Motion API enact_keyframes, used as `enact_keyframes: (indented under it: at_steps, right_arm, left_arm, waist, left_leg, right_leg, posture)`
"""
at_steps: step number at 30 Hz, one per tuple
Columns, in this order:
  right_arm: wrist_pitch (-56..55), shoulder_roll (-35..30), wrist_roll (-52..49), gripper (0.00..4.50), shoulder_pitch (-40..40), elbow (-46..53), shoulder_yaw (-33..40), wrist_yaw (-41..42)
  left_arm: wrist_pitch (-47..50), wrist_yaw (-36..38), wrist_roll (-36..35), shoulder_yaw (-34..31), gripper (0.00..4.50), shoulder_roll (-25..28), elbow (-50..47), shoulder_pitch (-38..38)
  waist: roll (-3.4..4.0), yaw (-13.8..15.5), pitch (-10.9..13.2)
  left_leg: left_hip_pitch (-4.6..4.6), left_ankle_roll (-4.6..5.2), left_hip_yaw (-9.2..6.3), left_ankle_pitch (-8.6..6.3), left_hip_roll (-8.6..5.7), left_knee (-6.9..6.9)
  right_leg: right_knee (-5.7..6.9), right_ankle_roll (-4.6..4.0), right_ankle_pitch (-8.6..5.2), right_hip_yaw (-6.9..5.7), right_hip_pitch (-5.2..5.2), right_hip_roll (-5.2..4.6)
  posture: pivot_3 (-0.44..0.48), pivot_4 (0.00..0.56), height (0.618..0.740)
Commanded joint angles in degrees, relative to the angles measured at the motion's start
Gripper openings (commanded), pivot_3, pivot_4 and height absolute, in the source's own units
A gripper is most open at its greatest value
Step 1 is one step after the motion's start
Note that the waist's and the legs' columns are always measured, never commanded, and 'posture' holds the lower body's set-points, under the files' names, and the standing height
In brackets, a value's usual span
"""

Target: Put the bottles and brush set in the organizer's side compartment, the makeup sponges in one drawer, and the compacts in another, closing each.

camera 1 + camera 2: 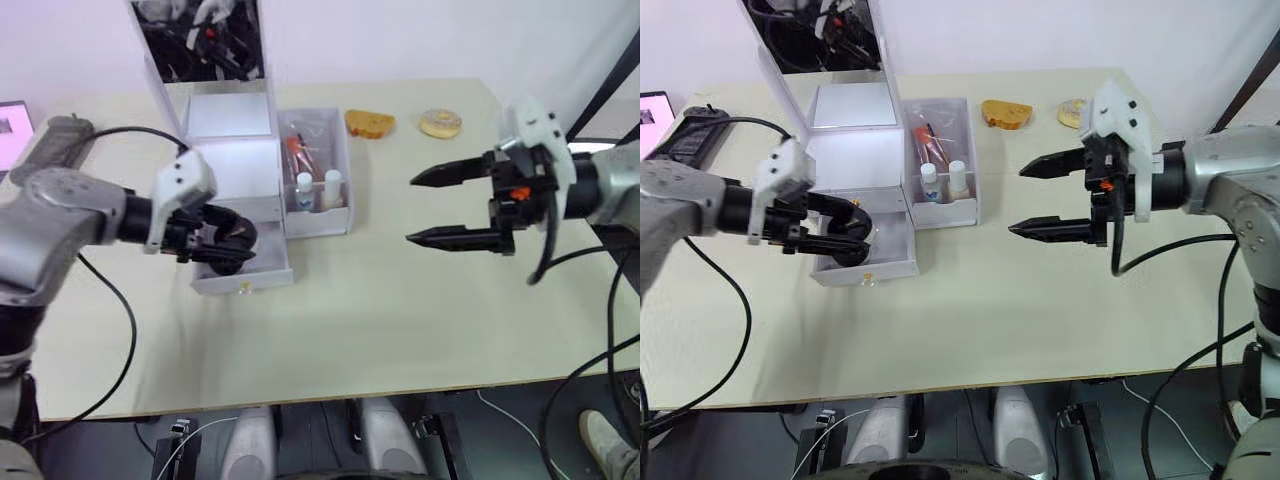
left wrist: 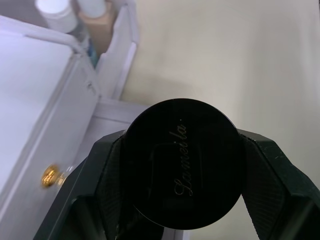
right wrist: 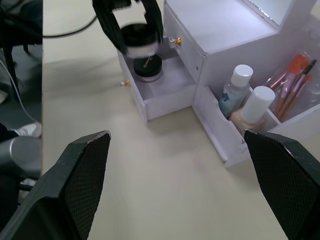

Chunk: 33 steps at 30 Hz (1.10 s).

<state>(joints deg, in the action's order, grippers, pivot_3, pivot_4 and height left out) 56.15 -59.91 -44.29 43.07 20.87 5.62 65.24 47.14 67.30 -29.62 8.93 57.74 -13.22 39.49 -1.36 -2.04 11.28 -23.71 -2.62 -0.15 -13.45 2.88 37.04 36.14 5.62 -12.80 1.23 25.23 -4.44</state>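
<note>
Left hand (image 1: 228,240) closed on a black round compact (image 1: 232,243) over the pulled-out lower drawer (image 1: 243,272) of the white organizer (image 1: 245,160). Two white-capped bottles (image 1: 318,189) and brush set (image 1: 297,153) inside the side compartment (image 1: 340,165). Right hand (image 1: 432,207) spread open above the counter (image 1: 380,310).
</note>
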Motion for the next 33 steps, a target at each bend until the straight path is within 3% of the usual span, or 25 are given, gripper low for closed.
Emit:
enact_keyframes:
  at_steps: [1, 12, 33]
  right_arm:
    - [2.6, -0.4, -3.8, 4.5, 0.2, 3.0, 4.1, -2.8]
    - [7.1, -1.2, -10.5, 4.5, -3.7, 8.0, 8.4, -8.8]
    - [5.7, -4.6, -12.7, 4.5, -5.8, 8.1, 9.1, -10.5]
  left_arm:
    - [-2.5, 0.3, 3.8, 2.0, 2.65, -0.9, 2.1, 2.9]
    - [-7.1, -3.1, 12.7, 6.1, 2.65, -8.3, 9.4, 4.6]
    - [-4.8, -4.7, 16.4, 7.9, 2.65, -11.3, 8.1, 2.3]
  waist:
    - [0.0, 0.0, 0.0]
    - [-0.01, 0.6, 0.0]
    - [-0.01, 1.3, 0.0]
  left_leg:
    - [0.0, 0.0, -0.02, 0.0, 0.0, 0.01]
    - [0.01, 0.01, -0.05, 0.0, -0.01, 0.05]
    - [0.03, 0.01, -0.08, 0.01, 0.0, 0.09]
  right_leg:
    - [0.0, 0.0, 0.0, 0.0, 0.0, 0.01]
    - [0.02, 0.0, 0.0, 0.02, -0.06, 0.01]
    - [0.02, -0.01, 0.01, 0.01, -0.09, 0.03]
  posture:
    - [0.0, 0.15, 0.74]
    - [0.0, 0.15, 0.74]
    - [0.0, 0.15, 0.74]
